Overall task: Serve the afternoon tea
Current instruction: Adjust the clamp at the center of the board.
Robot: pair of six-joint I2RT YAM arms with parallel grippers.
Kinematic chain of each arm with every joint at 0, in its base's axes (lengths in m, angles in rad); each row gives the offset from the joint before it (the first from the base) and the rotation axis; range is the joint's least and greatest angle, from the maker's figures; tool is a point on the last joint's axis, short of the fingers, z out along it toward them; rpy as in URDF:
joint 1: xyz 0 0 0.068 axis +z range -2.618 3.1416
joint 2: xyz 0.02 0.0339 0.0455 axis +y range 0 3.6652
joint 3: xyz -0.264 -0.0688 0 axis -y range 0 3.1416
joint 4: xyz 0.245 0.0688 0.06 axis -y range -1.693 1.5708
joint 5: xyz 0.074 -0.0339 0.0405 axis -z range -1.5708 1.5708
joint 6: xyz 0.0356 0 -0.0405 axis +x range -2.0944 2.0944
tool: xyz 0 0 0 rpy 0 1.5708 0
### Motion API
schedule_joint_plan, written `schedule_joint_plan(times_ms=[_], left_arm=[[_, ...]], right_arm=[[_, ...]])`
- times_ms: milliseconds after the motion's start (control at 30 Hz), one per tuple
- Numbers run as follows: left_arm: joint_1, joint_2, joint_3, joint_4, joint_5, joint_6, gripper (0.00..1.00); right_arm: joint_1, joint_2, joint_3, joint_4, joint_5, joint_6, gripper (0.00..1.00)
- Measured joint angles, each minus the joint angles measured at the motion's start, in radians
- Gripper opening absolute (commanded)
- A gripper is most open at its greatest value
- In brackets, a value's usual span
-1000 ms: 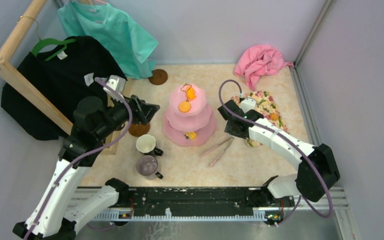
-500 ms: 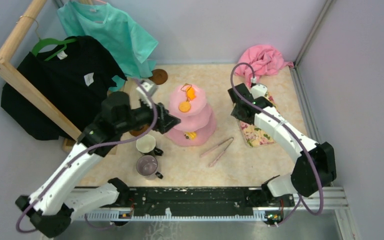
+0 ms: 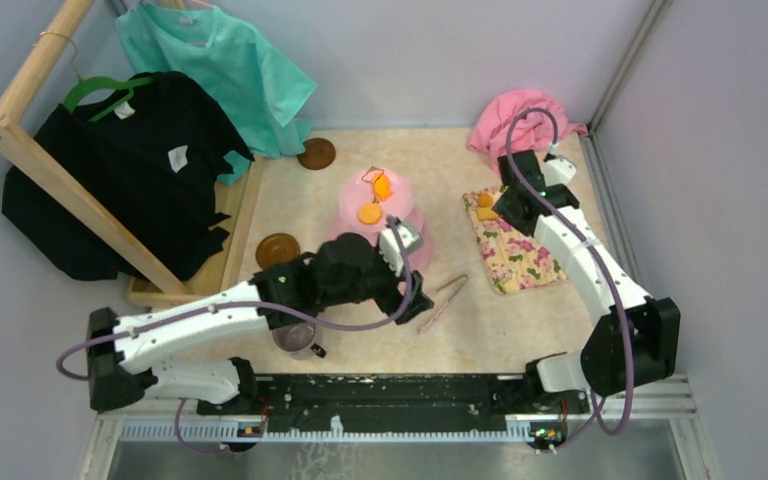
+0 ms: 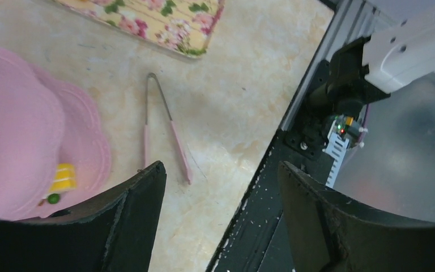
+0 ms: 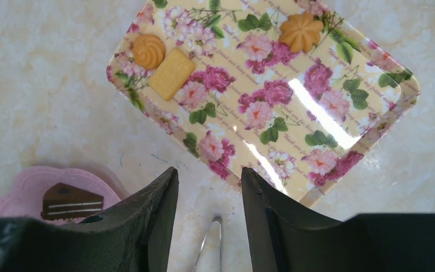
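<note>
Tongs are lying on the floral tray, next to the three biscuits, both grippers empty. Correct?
One thing is off: the tongs lie on the bare table, between the pink cake stand and the floral tray, not on it. The left wrist view shows this. The three biscuits are on the tray, and both grippers are empty.

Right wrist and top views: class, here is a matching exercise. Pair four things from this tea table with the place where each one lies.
Things:
1. chocolate cake slice
2. rectangular biscuit
3. tongs
4. pink cloth

Places:
A. on the bare tabletop, between stand and tray
B. on the floral tray
C. in the far right corner
D. on the pink cake stand

Pairs: 1-D, 2-B, 3-A, 4-C.
</note>
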Motion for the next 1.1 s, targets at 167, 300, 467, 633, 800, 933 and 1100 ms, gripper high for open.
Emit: schedule_joint_plan(times_ms=[167,300,467,633,800,933,1100], left_arm=[[-0.125,0.138,-0.057,0.066,-0.124,-0.012,0.76],[-0.144,0.240,-0.087,0.082,-0.200,-0.031,0.76],[-0.145,0.335,-0.096,0.127,-0.272,-0.041,0.76],[-0.145,0.417,-0.096,0.184,-0.302,-0.037,0.74],[-0.145,0.496,-0.096,0.212,-0.310,-0.034,0.73],[-0.145,0.536,-0.089,0.223,-0.323,-0.033,0.71],[-0.145,0.580,-0.072,0.226,-0.336,-0.029,0.66]], right_arm=[[-0.044,-0.025,-0.011,0.038,-0.027,0.000,0.45],[-0.049,-0.027,-0.011,0.060,-0.041,-0.005,0.45],[-0.050,-0.030,-0.011,0.063,-0.046,-0.027,0.45],[-0.050,-0.066,-0.011,0.065,-0.061,-0.045,0.45],[-0.050,-0.113,-0.012,0.066,-0.067,-0.058,0.45],[-0.050,-0.133,-0.021,0.069,-0.070,-0.071,0.45],[-0.050,-0.140,-0.034,0.077,-0.080,-0.079,0.45]])
